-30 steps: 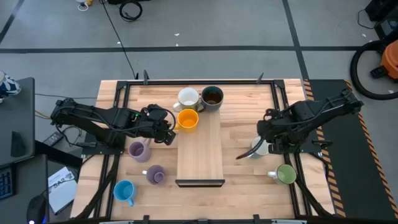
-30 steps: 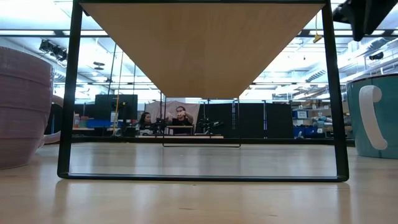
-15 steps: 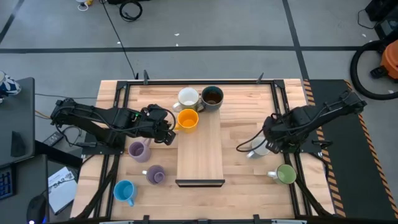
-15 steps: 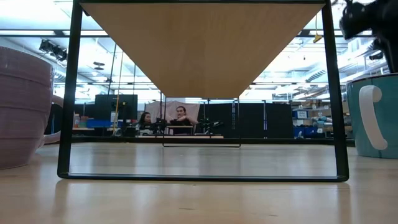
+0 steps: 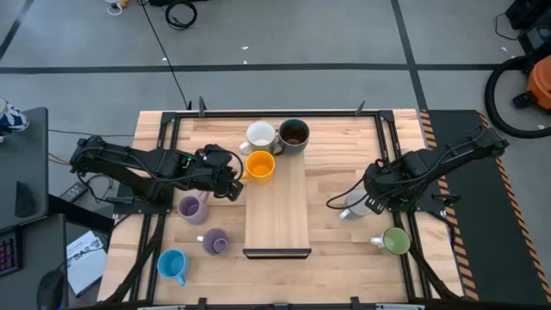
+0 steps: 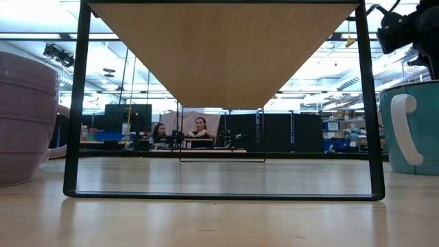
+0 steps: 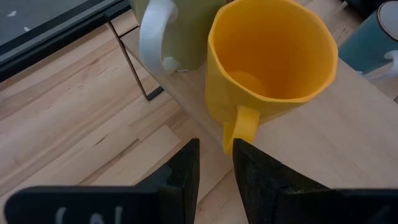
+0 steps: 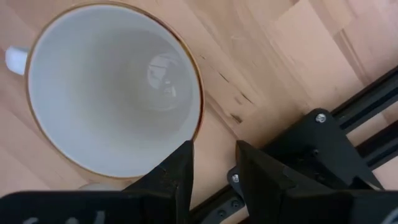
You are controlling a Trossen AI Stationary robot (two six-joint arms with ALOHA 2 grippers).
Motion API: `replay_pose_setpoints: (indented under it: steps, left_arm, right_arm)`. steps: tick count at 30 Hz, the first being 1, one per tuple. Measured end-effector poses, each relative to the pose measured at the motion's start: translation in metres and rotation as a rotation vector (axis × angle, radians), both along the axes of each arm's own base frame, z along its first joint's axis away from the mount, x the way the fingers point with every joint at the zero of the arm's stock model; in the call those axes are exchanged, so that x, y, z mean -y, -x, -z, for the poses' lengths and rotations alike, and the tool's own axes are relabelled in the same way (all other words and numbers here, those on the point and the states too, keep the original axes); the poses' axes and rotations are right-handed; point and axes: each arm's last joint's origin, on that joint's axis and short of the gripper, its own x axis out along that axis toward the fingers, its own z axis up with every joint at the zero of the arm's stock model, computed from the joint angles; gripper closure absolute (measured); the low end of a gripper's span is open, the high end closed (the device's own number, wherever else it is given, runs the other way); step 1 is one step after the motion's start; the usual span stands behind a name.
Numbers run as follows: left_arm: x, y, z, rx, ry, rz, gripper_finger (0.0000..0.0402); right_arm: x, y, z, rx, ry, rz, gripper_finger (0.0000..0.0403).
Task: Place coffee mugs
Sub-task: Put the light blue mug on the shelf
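A white mug (image 5: 260,135), a dark grey mug (image 5: 294,135) and an orange mug (image 5: 259,165) stand on a raised wooden shelf (image 5: 277,215). Two lavender mugs (image 5: 191,207) (image 5: 214,242), a light blue mug (image 5: 172,264), a green mug (image 5: 395,241) and a second white mug (image 5: 355,208) stand on the table. My left gripper (image 5: 237,175) (image 7: 216,146) is narrowly open at the orange mug's (image 7: 270,56) handle. My right gripper (image 5: 366,201) (image 8: 214,149) is open, pointing down over the near-right rim of the second white mug (image 8: 112,93). My left gripper comes slanting down from the table's left, and its fingertips end right at the orange mug's handle (image 7: 241,124); I cannot tell whether they touch it. My right gripper has one fingertip (image 8: 185,155) at the white mug's rim (image 8: 198,118) and the other outside it; I cannot tell whether it touches.
The shelf stands on a thin black frame with legs (image 6: 77,103) (image 6: 365,103); I see its underside (image 6: 219,48) in the low view. The green mug (image 6: 411,123) and a lavender mug (image 6: 24,116) flank it near the front. Black rails (image 8: 348,118) edge the table.
My right gripper has come down toward the second white mug and moved slightly toward the table's near edge; more of the mug now shows beside it. The mugs have stayed in place.
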Motion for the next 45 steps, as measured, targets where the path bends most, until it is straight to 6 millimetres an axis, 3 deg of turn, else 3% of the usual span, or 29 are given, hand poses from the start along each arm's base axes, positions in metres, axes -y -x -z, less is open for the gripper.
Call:
replay_pose_setpoints:
  steps: [12,32,45]
  left_arm:
    - [0.000,0.000,0.000,0.000,0.000,0.000,0.0299]
    - [0.000,0.000,0.000,0.001,0.001,-0.001,0.0299]
    - [0.000,0.001,-0.001,-0.011,-0.019,0.028,0.0299]
  right_arm:
    - [-0.001,0.002,-0.015,0.041,-0.107,0.141,0.0276]
    - [-0.010,-0.021,0.004,-0.123,-0.076,0.332,0.0276]
    - [-0.016,-0.040,0.021,-0.211,-0.028,0.332,0.0278]
